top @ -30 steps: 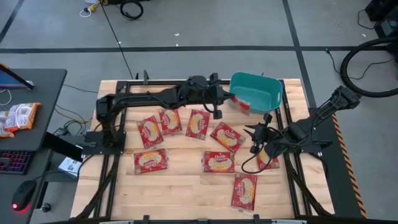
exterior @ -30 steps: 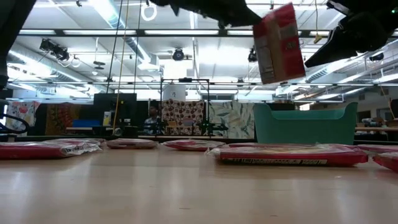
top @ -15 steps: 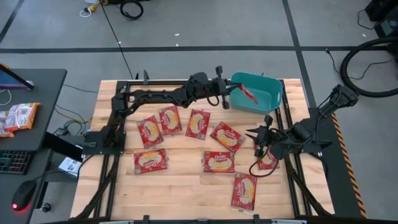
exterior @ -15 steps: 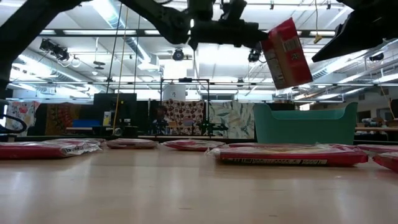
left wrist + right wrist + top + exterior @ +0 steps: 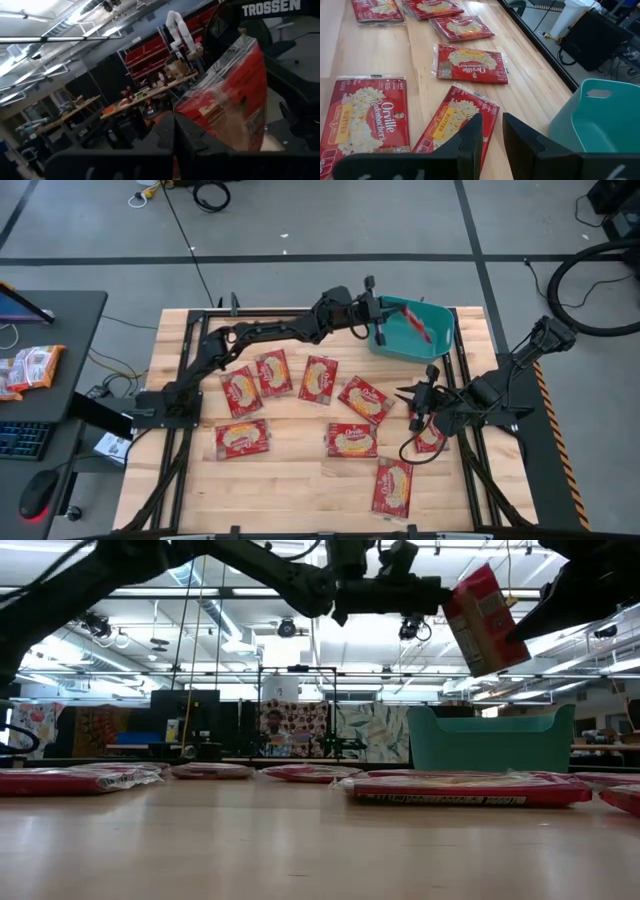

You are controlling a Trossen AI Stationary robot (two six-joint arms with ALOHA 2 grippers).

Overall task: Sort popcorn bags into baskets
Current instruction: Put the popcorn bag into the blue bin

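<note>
One bag [image 5: 418,330] hangs tilted above the teal bin [image 5: 440,340], pinched in our left gripper [image 5: 381,319] at the table's far right corner. Eight more bags [image 5: 318,378] lie flat across the table [image 5: 300,480]. Our right gripper [image 5: 424,402], fingers slightly apart and holding nothing, hovers over one bag near the right edge.

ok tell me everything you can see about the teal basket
The teal basket is a rectangular plastic bin with rounded corners, plain sides and a cut-out handle slot in an end wall. It stands upright at the table's far right corner. The left gripper, shut on a red popcorn bag, holds that bag tilted in the air above it. The table's other bags lie apart from it.
</note>
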